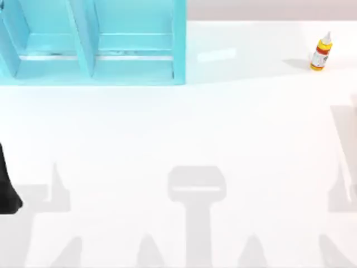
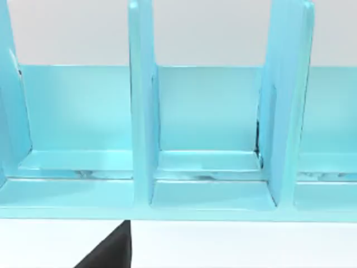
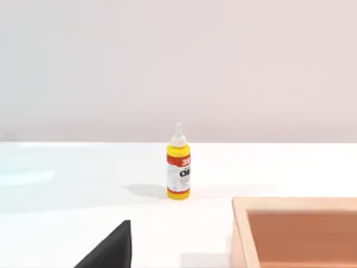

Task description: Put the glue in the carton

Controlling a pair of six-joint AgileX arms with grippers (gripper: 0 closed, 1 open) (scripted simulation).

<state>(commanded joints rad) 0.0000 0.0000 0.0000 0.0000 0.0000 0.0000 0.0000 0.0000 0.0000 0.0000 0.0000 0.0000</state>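
Observation:
The glue [image 1: 322, 53] is a small yellow bottle with a white pointed cap and a red-and-white label. It stands upright on the white table at the far right. In the right wrist view the glue [image 3: 178, 167] stands some way ahead of my right gripper [image 3: 109, 251], of which a black wedge shows at the picture's edge. The carton [image 3: 295, 231] is an open tan box nearer the camera, beside the glue and apart from it. A black part of my left arm [image 1: 6, 190] sits parked at the table's left edge.
A teal shelf unit [image 1: 92, 42] with upright dividers stands at the far left of the table. The left wrist view faces the open compartments of this shelf unit [image 2: 206, 128]. White tabletop lies between the shelf and the glue.

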